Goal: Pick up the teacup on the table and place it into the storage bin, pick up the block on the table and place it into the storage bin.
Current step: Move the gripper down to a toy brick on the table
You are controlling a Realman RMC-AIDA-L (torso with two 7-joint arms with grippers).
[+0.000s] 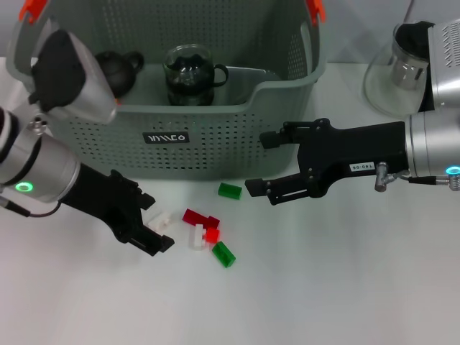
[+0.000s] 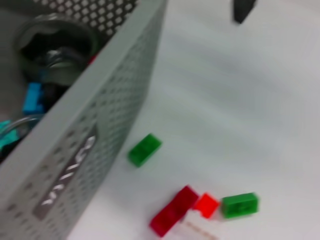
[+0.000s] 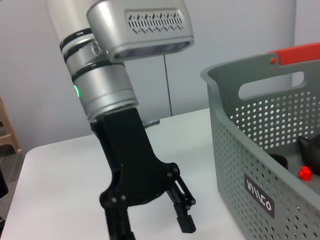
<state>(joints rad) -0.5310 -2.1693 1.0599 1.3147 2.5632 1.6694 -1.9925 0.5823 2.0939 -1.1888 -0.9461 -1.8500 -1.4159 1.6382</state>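
Note:
The grey storage bin (image 1: 215, 136) stands at the back centre. A glass teacup (image 1: 190, 72) sits inside it, also showing in the left wrist view (image 2: 55, 42). Several blocks lie in front of the bin: a green one (image 1: 229, 190), a red one (image 1: 194, 217), a small red one (image 1: 211, 234), a white one (image 1: 196, 236) and another green one (image 1: 223, 254). My left gripper (image 1: 157, 224) is open and low over the table, with a white block (image 1: 162, 221) below its fingers. My right gripper (image 1: 262, 165) is open and empty, in front of the bin's right corner.
A black teapot (image 1: 118, 70) stands in the bin beside the teacup. A red block (image 3: 303, 172) also lies in the bin. A glass vessel (image 1: 402, 68) stands at the back right, behind my right arm.

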